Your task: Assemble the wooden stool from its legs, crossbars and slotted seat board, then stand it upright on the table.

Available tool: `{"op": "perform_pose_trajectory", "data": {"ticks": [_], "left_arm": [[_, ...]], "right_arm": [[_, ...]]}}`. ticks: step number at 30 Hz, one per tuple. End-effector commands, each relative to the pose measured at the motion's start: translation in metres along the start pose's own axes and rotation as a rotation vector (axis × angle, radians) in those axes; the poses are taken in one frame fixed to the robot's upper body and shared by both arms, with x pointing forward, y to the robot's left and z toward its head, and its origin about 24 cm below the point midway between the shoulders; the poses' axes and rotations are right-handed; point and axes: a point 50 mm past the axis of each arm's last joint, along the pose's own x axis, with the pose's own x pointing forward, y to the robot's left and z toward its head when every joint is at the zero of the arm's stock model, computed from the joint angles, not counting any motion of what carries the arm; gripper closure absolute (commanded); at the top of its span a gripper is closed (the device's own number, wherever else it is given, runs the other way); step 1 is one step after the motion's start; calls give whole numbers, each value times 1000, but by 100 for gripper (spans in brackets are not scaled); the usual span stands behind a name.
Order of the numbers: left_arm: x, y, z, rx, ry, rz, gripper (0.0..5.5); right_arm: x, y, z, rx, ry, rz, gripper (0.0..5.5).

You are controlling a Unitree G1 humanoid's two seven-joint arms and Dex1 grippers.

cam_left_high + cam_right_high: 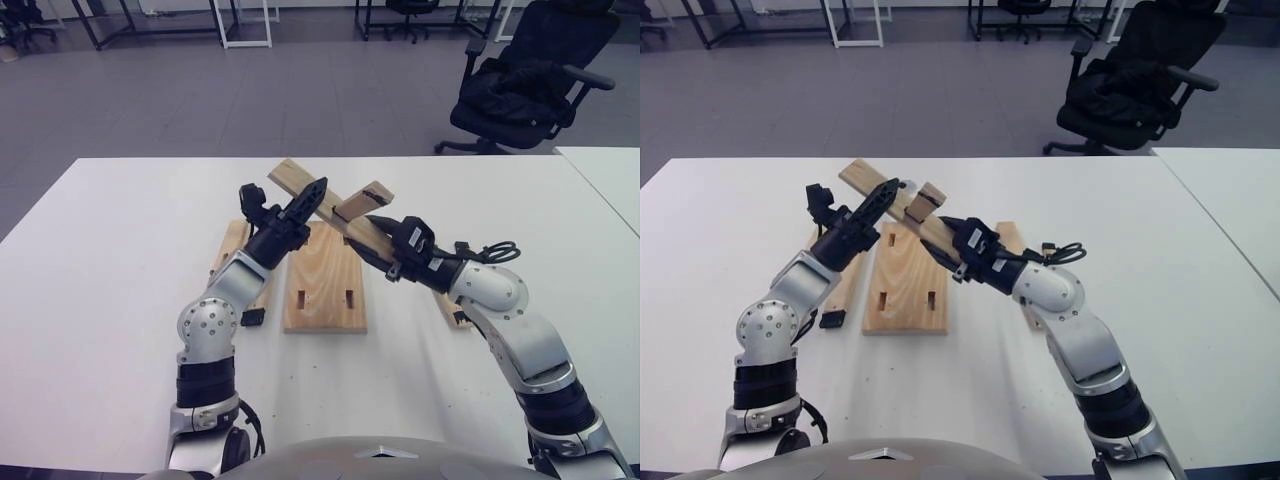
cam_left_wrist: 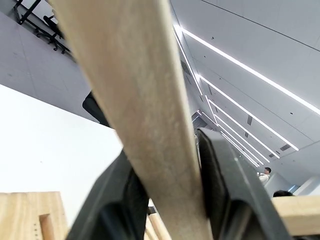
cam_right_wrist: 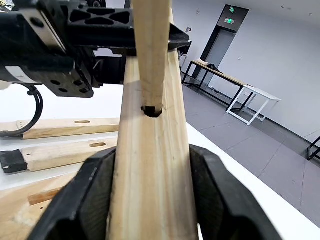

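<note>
A long wooden leg (image 1: 293,178) is held tilted above the table by both grippers. My left gripper (image 1: 312,197) is shut on its far part, and my right gripper (image 1: 378,240) is shut on its near end. A short crossbar (image 1: 366,197) stands out of the leg with its end in the leg's slot (image 3: 152,110). Below them the slotted seat board (image 1: 325,290) lies flat on the white table (image 1: 120,260). In the left wrist view the black fingers (image 2: 220,185) press both sides of the leg (image 2: 145,110).
Another leg (image 1: 232,248) with a black end piece (image 1: 252,317) lies left of the seat board under my left arm. A further leg (image 1: 447,308) lies to the right under my right arm. A black office chair (image 1: 530,80) stands beyond the table.
</note>
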Motion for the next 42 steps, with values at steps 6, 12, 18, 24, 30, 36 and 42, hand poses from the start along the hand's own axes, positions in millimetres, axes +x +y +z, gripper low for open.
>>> {"op": "perform_pose_trajectory", "data": {"ticks": [6,12,18,24,30,36,42], "left_arm": [[-54,-8,12,109,-121,337,449],[-100,-37,14,313,-152,594,449],[-105,-32,15,444,-155,680,449],[-100,-16,11,486,-208,723,449],[-93,-13,-5,678,-62,713,449],[-74,9,-39,952,159,614,449],[-57,19,-58,896,234,578,447]], "right_arm": [[-16,30,-2,-1,7,144,220],[-39,17,-37,17,144,6,196],[-37,25,-47,37,141,-39,196],[-34,24,-48,38,139,-46,196],[-31,24,-49,-5,151,-50,196],[-22,20,-45,-31,137,-82,196],[-23,15,-50,-42,166,-100,196]]}}
